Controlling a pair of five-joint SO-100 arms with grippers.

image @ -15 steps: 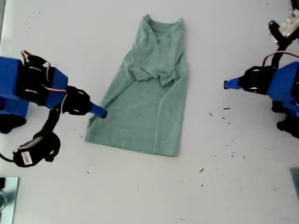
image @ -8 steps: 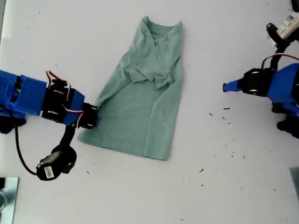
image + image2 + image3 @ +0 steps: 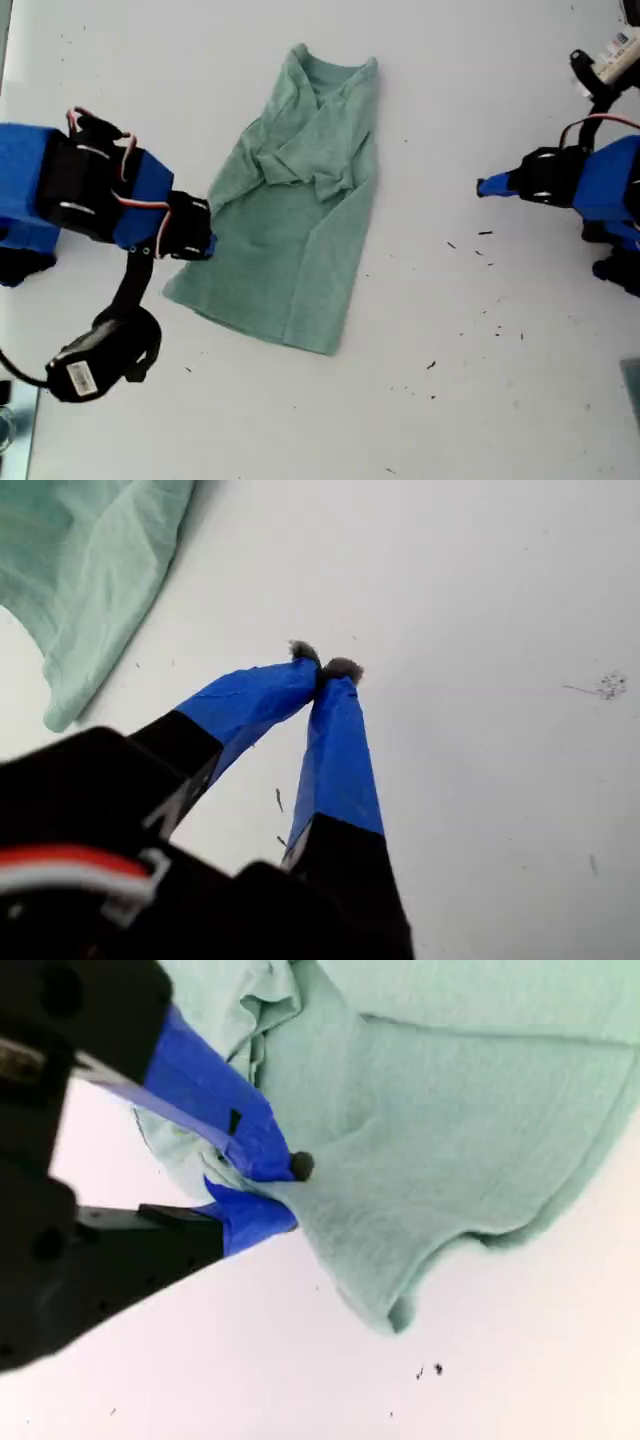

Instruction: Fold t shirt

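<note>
Pinched tight on the shirt's (image 3: 300, 200) side edge, my second gripper (image 3: 275, 1192) bunches cloth at the exterior view's left. Over at that view's right, my first gripper (image 3: 325, 668) hangs above bare table (image 3: 480, 380), tips together, empty. Shirt lies mid-table, sleeves folded in.

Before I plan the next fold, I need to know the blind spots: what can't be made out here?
- Exterior view: my second pincer grips the t shirt, but its own arm hides its tips.
- First wrist view: my first pincer is shut on nothing; the edge cuts off most of the shirt.
- Second wrist view: the arm's dark body is blurred.
</note>
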